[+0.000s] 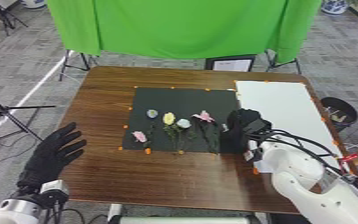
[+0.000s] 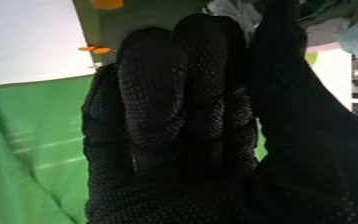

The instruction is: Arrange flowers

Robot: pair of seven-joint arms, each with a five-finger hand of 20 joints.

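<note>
flowers, cut, in a loose row on a black mat; bloom ends mostly toward the far side, stems toward the robot. pink lily-like flower: nearest clear bloom, just left of the right hand, its long axis running near to far, slightly aslant. nearer arm: the right. right fingers: curled toward the palm, close together, thumb alongside; pale petals near the tips, whether gripped cannot be told. left hand: fingers spread, nothing in hold, beyond the mat's left side. coming move, as judged: turns on that sideways relation.
</note>
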